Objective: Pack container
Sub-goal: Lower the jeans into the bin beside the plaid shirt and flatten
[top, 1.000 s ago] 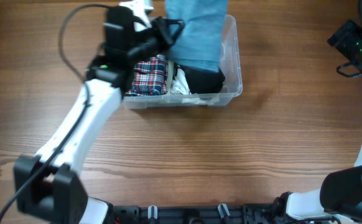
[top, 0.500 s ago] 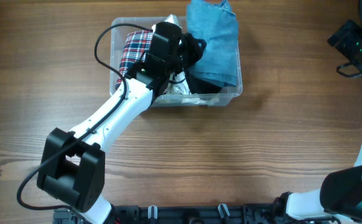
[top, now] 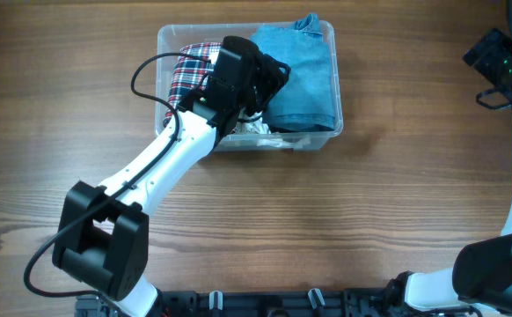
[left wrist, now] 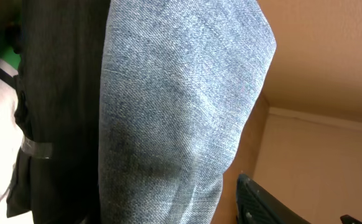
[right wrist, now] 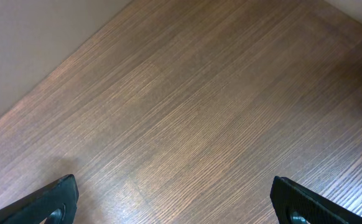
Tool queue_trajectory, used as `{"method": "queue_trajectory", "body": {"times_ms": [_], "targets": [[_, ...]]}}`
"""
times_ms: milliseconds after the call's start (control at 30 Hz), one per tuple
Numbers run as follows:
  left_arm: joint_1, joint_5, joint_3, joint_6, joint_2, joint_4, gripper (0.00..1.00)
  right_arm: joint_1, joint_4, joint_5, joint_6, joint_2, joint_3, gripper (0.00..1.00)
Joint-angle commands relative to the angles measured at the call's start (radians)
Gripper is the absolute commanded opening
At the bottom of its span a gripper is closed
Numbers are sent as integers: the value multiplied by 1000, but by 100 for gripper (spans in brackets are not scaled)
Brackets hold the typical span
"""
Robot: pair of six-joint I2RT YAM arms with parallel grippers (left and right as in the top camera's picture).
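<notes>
The clear container (top: 162, 53) stands at the back middle of the wooden table. A folded blue denim garment (top: 304, 75) lies in its right half, and a red plaid garment (top: 188, 70) fills the left side. White cloth (top: 258, 130) shows at the front wall. My left gripper (top: 271, 74) hovers over the denim's left edge. In the left wrist view the denim (left wrist: 181, 106) fills the frame beside a black garment (left wrist: 56, 93). One finger (left wrist: 259, 202) stands apart from the cloth, and the other is hidden. My right gripper (right wrist: 173, 190) is wide open over bare wood.
The right arm (top: 502, 62) sits at the far right edge, well away from the container. Black mounts (top: 265, 304) run along the table's front edge. Bare wood table (top: 326, 220) stretches in front of the container.
The left arm swung right over the container, bringing the denim down from the back rim to lie inside. Its jaws have parted. The right arm has not moved.
</notes>
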Motion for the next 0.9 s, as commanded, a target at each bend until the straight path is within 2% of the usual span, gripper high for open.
{"method": "queue_trajectory", "body": {"times_ms": [0,267,500,700,767,833,867], "targets": [[-4,-24,21,111,-2,9,57,4,0,-9,14,11,-5,100],[8,-74,22,338,-23,53,61,4,0,-9,14,11,-5,100],[73,-73,22,361,-123,28,60,4,0,-9,14,11,-5,100],[66,-80,22,357,-145,-41,56,4,0,-9,14,11,-5,100],[66,-115,22,357,-145,-35,49,4,0,-9,14,11,-5,100],[66,-166,22,357,-145,-2,27,4,0,-9,14,11,-5,100],[66,-190,21,357,-140,35,10,4,0,-9,14,11,-5,100]]}}
